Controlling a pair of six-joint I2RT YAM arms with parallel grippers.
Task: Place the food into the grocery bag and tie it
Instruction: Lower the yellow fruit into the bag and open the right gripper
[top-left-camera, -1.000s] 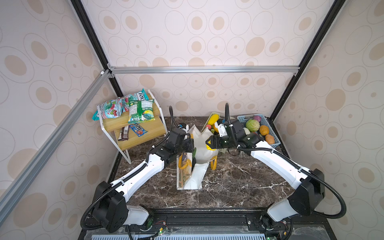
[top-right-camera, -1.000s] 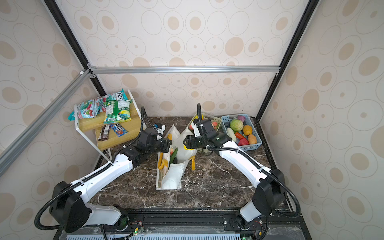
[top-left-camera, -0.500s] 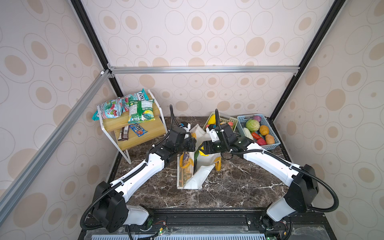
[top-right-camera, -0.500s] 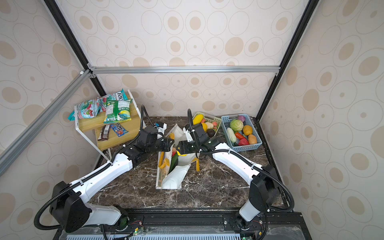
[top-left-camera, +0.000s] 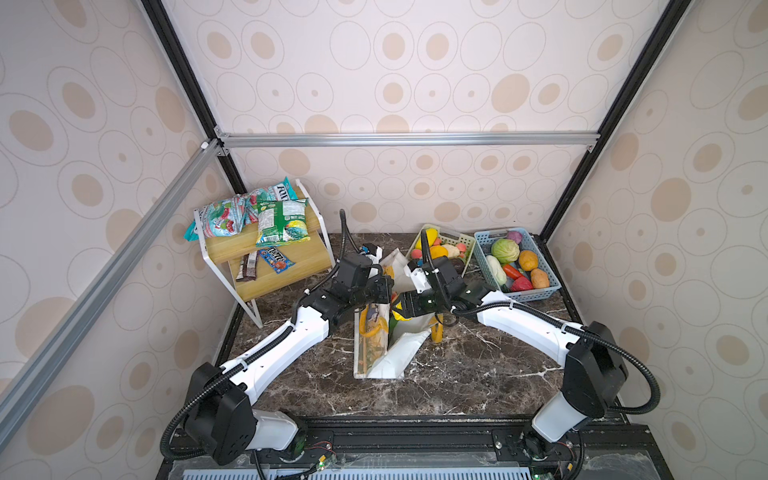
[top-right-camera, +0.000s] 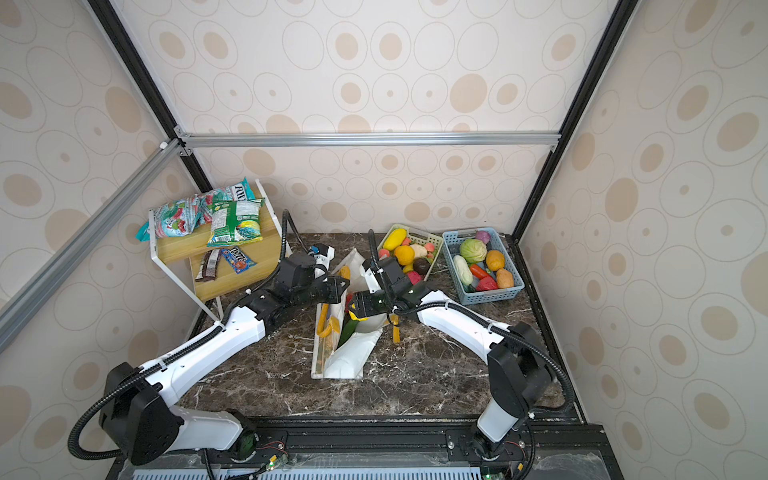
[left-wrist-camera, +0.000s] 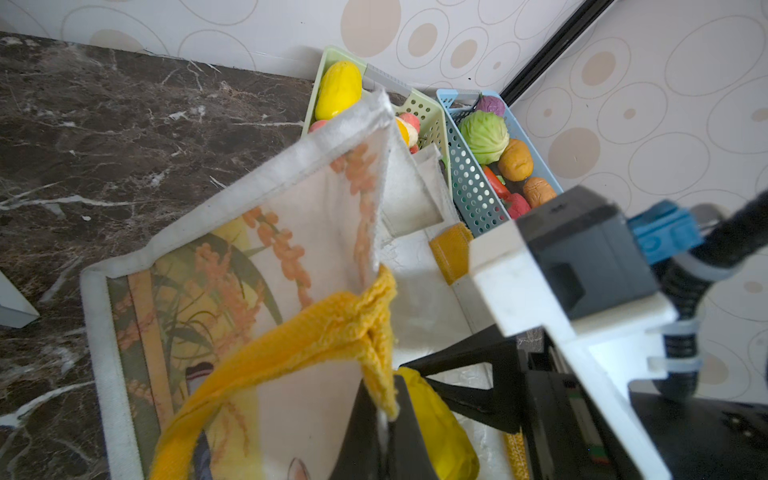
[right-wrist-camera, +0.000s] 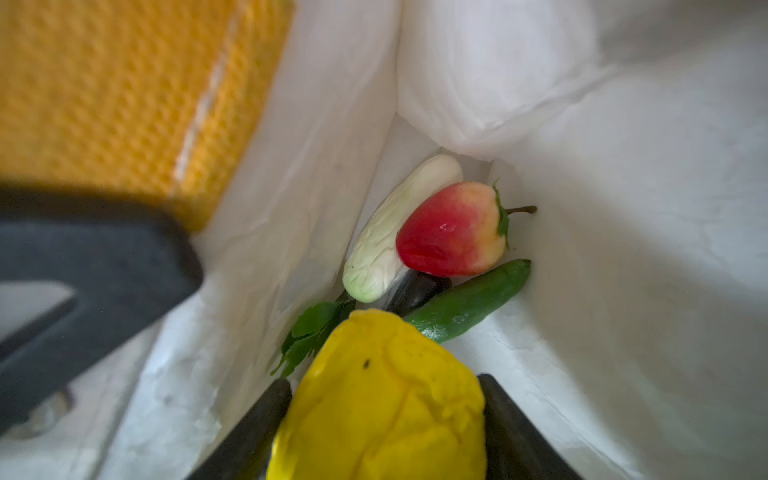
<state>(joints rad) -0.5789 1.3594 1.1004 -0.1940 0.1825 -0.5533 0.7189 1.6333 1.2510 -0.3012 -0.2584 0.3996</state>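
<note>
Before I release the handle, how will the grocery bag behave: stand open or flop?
Likely floppy: the grocery bag sags creased on the table, its wall raised only where the left gripper pinches the yellow handle. Probably light: just small food inside. Its mouth may collapse onto the right gripper, holding a yellow fruit there.

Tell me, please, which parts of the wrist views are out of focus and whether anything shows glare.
Right wrist view: the near yellow-orange handle is heavily blurred, the red apple at the bottom of the grocery bag is sharp with a small glare spot; left wrist view: the right arm's wrist close to the lens is soft, the blue basket sharper.
</note>
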